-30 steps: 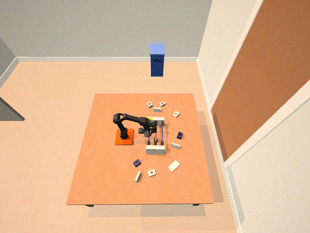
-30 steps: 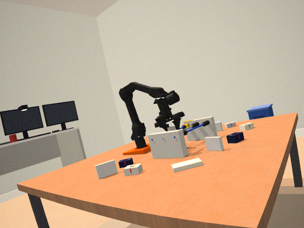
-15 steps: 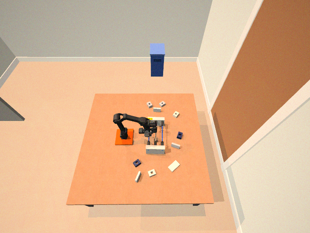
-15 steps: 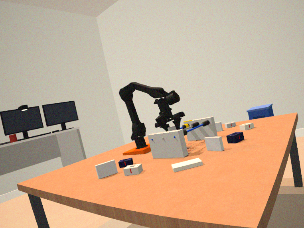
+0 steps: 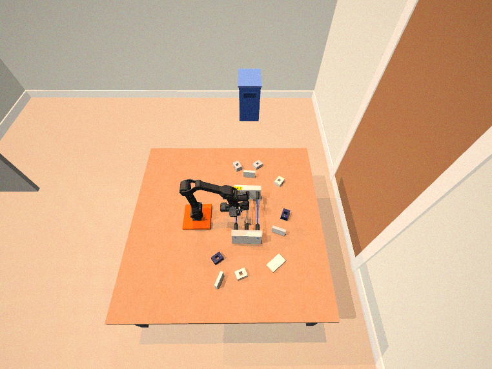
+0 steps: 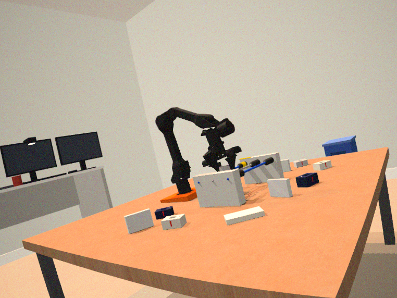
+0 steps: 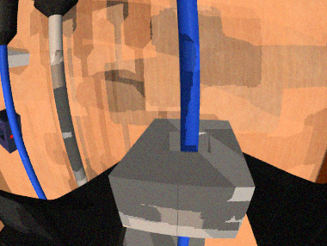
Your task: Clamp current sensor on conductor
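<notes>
The grey current sensor (image 7: 146, 199) (image 6: 225, 166) sits round a blue conductor (image 7: 188, 64) (image 5: 236, 220), the one nearest the arm's base. The conductor enters its opening at the top and comes out below. A thin seam runs down the sensor's front face, with no gap visible there. My gripper (image 7: 184, 159) (image 6: 224, 168) is shut on the sensor, one black finger on each side. A yellow label (image 5: 237, 188) lies on the back block at this conductor's end; its text is too small to read. The sensor's arrow and latch are hidden.
A grey conductor (image 7: 56, 43) and another blue conductor (image 7: 9, 86) (image 5: 257, 212) run alongside, between the back block (image 6: 262, 170) and the front block (image 5: 246, 237) (image 6: 219, 189). White and dark blue square pieces and pale plates stand around the fixture.
</notes>
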